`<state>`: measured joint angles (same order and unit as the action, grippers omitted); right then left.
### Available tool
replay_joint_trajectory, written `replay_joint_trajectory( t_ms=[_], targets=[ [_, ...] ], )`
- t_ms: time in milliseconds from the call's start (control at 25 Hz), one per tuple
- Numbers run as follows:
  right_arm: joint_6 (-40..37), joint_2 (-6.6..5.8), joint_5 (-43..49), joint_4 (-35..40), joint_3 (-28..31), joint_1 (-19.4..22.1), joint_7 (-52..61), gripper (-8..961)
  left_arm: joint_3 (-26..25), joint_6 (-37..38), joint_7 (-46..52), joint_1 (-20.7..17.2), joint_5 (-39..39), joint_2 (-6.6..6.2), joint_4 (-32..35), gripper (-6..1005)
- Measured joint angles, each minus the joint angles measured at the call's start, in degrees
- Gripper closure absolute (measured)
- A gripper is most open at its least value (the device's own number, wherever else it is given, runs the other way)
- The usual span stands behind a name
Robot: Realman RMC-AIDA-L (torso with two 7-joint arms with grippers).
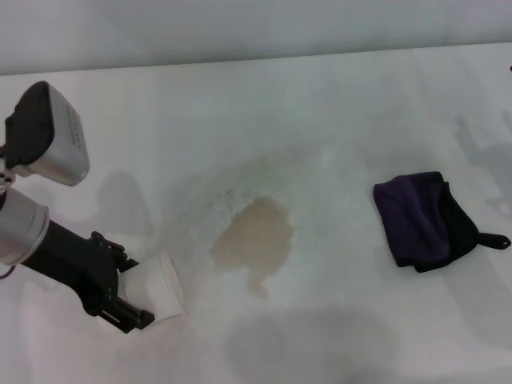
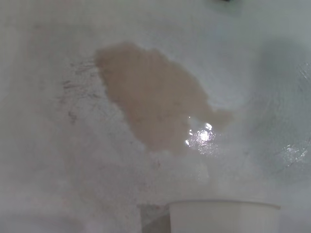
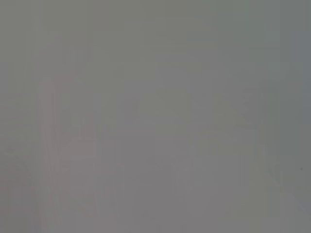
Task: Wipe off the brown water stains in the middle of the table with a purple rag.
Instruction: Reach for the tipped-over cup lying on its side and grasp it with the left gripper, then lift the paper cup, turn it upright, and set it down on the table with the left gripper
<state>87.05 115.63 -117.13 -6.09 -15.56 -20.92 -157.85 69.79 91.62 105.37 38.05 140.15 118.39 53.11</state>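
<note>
The brown water stains (image 1: 254, 237) form a pale tan blotch with a small drip tail in the middle of the white table (image 1: 320, 112); they also show in the left wrist view (image 2: 153, 99). The purple rag (image 1: 422, 218) lies folded at the right, with a black part and a short loop. My left gripper (image 1: 140, 292) is at the lower left, open around a white paper cup (image 1: 160, 288) tipped toward the stains; the cup's rim shows in the left wrist view (image 2: 223, 216). The right gripper is out of view.
The table's far edge (image 1: 240, 60) runs along the top of the head view. Grey shadows (image 1: 304, 344) lie on the tabletop near the front. The right wrist view shows only a blank grey field.
</note>
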Motion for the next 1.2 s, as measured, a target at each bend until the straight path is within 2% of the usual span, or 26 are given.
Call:
replay_joint_trajectory(
  t_ms=[320,520,920,1080,1200],
  targets=[
    [-0.5,-0.12,0.0,0.0,0.0,0.1,0.0,84,4.4,-4.7,-1.5,-0.3,-0.6,0.49,-0.7,111],
    [-0.5,-0.14,-0.3,0.1,0.0,0.4,0.0,84,5.0,-6.1,-2.6,-0.5,-3.3,0.65,-0.8,111],
    [-0.5,-0.23,-0.2,0.7,0.0,0.4,0.1,84,4.5,-6.2,-3.9,-2.2,-7.2,0.48,0.0,112],
    [-0.5,-0.23,0.0,0.8,0.0,0.1,0.1,84,3.3,-6.5,-5.8,-4.8,-9.8,0.47,1.1,112],
    [-0.5,-0.23,0.0,0.9,0.0,-0.1,0.1,84,0.1,-6.6,-9.0,-7.5,-13.5,0.52,2.7,111]
  ],
)
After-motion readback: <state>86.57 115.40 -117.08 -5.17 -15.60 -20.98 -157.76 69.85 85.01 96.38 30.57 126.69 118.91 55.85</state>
